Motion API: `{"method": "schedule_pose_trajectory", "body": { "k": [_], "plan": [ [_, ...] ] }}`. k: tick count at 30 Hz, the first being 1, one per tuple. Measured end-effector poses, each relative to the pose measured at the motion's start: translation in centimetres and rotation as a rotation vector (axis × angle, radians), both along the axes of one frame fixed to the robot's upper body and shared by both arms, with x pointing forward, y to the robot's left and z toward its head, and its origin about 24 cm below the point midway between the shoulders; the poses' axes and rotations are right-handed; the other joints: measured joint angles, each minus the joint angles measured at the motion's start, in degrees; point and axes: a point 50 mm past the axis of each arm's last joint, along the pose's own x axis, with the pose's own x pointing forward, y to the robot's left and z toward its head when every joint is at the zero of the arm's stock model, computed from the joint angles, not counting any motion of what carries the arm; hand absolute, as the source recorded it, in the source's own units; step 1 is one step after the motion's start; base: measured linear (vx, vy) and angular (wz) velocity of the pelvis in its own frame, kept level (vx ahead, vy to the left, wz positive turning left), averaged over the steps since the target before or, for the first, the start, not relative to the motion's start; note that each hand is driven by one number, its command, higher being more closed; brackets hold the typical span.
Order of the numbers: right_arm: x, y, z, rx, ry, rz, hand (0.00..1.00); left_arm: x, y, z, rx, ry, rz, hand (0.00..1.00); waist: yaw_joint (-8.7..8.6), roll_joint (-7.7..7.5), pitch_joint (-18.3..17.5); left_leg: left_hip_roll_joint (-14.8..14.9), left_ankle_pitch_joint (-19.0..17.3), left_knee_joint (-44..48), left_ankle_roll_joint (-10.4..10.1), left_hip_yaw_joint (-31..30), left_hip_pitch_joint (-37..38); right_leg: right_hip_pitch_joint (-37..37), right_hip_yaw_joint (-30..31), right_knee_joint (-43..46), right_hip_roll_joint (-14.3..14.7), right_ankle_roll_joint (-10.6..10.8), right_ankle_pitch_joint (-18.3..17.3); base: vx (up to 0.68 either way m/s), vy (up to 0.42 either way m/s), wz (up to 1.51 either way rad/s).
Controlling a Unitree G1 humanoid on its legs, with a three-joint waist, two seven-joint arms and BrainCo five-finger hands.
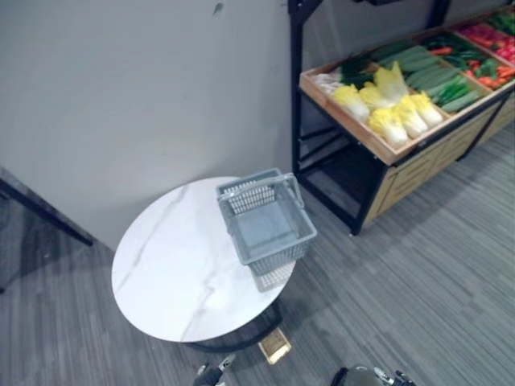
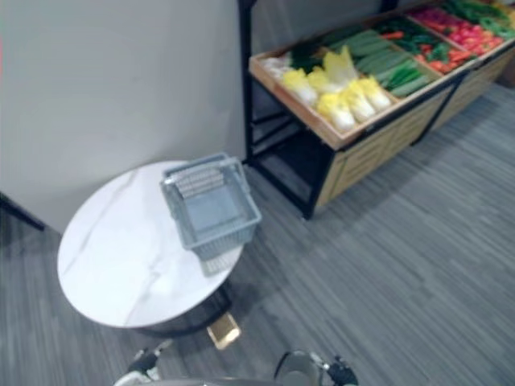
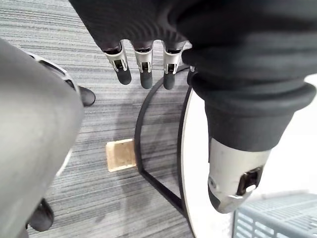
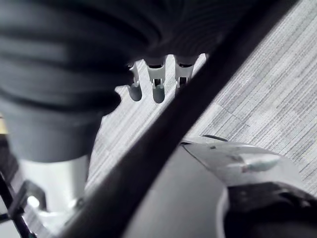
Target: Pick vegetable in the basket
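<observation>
Cabbages [image 1: 394,112], pale yellow heads, lay clustered in the near end of the sloped stand [image 1: 385,157], beyond the basket [image 1: 265,225] and to its right, well apart from it. Cucumbers [image 1: 434,76] and red vegetables [image 1: 487,39] lay farther from the basket along the same stand. Nothing had been picked yet: the basket's mesh bottom was bare.

The basket sat mouth up on a round white table [image 1: 169,265], pushed to the rim on the stand's side, with one corner at or just over the edge (a sensible spot, I judged, since it gives the shortest carry from stand to basket).

The left hand [image 3: 143,62] hung about level with the basket and on the robot's side of it, close by the table's rim. Its fingers were straight and pointed at the floor [image 1: 418,289], the thumb stood apart, and it held nothing. The right hand [image 4: 157,84] hung over the floor, also on the basket's near side, with its fingers loose and straight and nothing between them.

Both hands hung idle, I judged, because the stand was out of reach from there. A walk toward it would have to come before any reach.

A small wooden block [image 3: 120,154] lay on the floor under the table, roughly below the basket's near corner.
</observation>
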Motion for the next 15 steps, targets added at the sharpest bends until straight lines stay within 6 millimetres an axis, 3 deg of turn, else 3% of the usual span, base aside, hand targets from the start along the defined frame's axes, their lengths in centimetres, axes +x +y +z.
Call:
{"method": "schedule_pose_trajectory", "body": {
  "k": [1,2,4,6,7,9,10,11,13,15],
  "plan": [
    [-0.2,-0.3,0.0,-0.012,0.008,0.015,0.0,0.1,0.0,0.0,-0.001,-0.002,0.0,0.0,-0.44,0.1,0.38,1.16,1.09,8.21,0.3,-0.46,-4.0,2.54,-1.78,-1.58,-0.02,0.31,0.4,0.24,-0.166,1.11],
    [-0.5,-0.9,0.1,-0.029,0.024,0.023,0.0,0.1,-0.3,0.0,-0.005,0.0,0.0,0.0,-0.31,1.27,0.36,2.74,4.3,14.69,-0.15,1.16,-6.25,7.17,-4.76,-2.64,-0.42,-0.44,1.24,0.24,-0.076,1.08],
    [-0.2,-1.2,0.2,-0.038,0.021,0.026,0.0,0.2,-0.5,0.0,-0.007,-0.005,-0.008,0.0,-0.45,1.24,0.31,3.31,7.29,16.59,-0.58,4.05,-6.4,11.05,-5.08,-5.97,-0.49,0.01,1.54,0.25,-0.05,0.85],
    [0.9,-1.5,0.5,-0.047,-0.004,0.03,0.0,0.6,-0.4,0.2,0.002,-0.021,-0.019,0.0,0.19,1.23,0.32,4.46,4.55,18.17,-0.72,9.28,-8.25,13.28,-6.52,-10.09,-0.47,1.12,2.73,0.15,0.017,0.53],
    [2.1,-1.6,0.7,-0.051,-0.032,0.026,0.0,0.8,-0.4,0.2,0.007,-0.028,-0.02,0.0,0.34,1.14,0.37,3.69,1.92,15.66,-0.53,12.31,-9.77,13.89,-7.34,-12.17,-0.58,1.58,3.85,0.14,0.106,0.41],
    [3.3,-1.5,1.0,-0.049,-0.064,0.023,0.0,1.0,-0.4,0.3,0.017,-0.036,-0.024,0.0,0.25,0.76,0.6,0.23,1.65,5.08,0.65,16.23,-10.0,14.93,-8.7,-13.69,-1.39,2.57,4.77,0.15,0.148,0.38],
    [3.5,-1.5,1.1,-0.046,-0.073,0.012,0.0,0.9,-0.6,0.3,0.017,-0.032,-0.031,0.0,0.17,1.09,0.64,-3.01,6.3,-6.0,3.27,16.6,-8.79,15.75,-9.17,-13.96,-1.36,3.25,5.16,0.19,0.247,0.25],
    [3.3,-1.7,1.1,-0.046,-0.074,-0.007,0.0,0.5,-0.9,0.1,0.009,-0.021,-0.025,0.0,0.32,1.98,0.79,-4.31,10.75,-13.6,8.14,17.22,-6.52,16.64,-8.91,-14.11,-0.3,3.82,5.38,0.25,0.294,0.28],
    [3.4,-0.2,0.7,-0.004,-0.08,-0.031,0.0,0.9,-0.3,0.3,0.025,-0.033,-0.022,0.0,0.08,0.36,1.04,-6.68,11.34,-16.87,9.18,16.21,-4.68,17.34,-8.05,-14.73,-0.78,4.27,6.16,0.19,0.157,0.33],
    [3.4,2.1,0.3,0.059,-0.079,-0.029,0.0,1.1,1.2,0.6,0.065,-0.044,-0.025,0.0,0.21,-2.88,1.86,-8.74,11.32,-18.52,9.22,15.73,-4.29,17.92,-4.85,-17.89,-0.6,4.29,6.74,0.17,0.09,0.28]
  ]
}}
